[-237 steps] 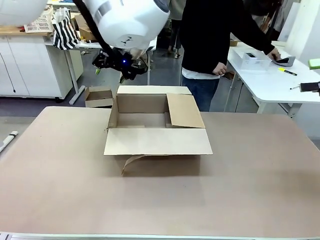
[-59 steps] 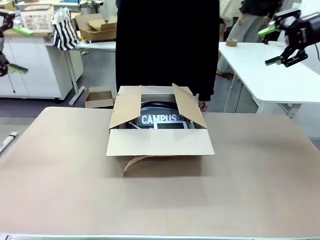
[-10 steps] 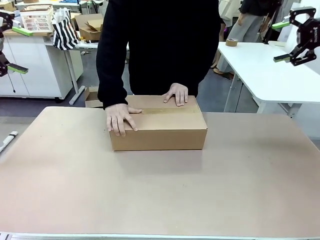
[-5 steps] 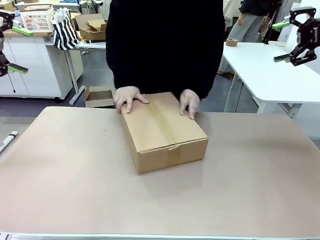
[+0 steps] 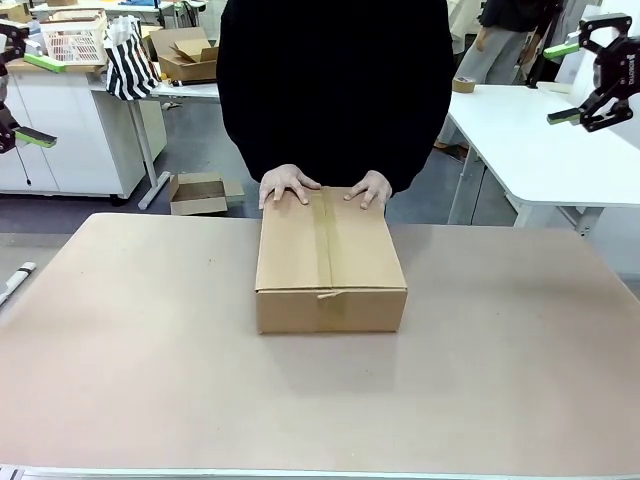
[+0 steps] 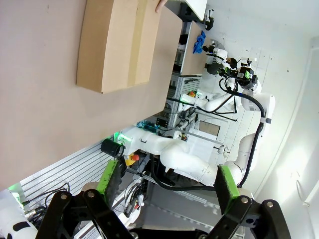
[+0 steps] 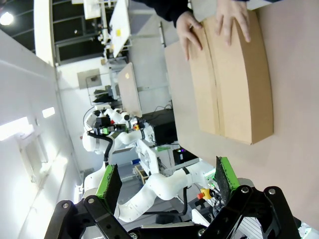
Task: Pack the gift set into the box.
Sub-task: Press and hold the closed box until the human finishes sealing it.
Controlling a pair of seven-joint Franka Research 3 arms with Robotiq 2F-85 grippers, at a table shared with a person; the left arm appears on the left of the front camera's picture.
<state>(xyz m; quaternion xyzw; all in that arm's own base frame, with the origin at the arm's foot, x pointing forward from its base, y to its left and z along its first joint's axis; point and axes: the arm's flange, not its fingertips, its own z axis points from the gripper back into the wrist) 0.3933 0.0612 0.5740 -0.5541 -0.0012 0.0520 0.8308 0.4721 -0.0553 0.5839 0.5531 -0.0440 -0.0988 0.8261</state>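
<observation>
Box (image 5: pixel 330 255): sealed, now turned end-on to me, person's hands (image 5: pixel 288 186) at its 12 o'clock edge; gift set presumably inside. Left gripper (image 6: pixel 168 179), right gripper (image 7: pixel 165 178): wide open, empty.

Robotics lab or workshop, not a home: left gripper (image 5: pixel 40 100) and right gripper (image 5: pixel 560 83) hang either side of a big brown table (image 5: pixel 120 350). Behind it there's a white workbench (image 5: pixel 540 150) with a tape roll (image 5: pixel 462 85), and white cabinets (image 5: pixel 60 140) with a plastic basket (image 5: pixel 75 42) on top. An open cardboard carton (image 5: pixel 198 192) sits on the bare grey floor (image 5: pixel 200 145).
</observation>
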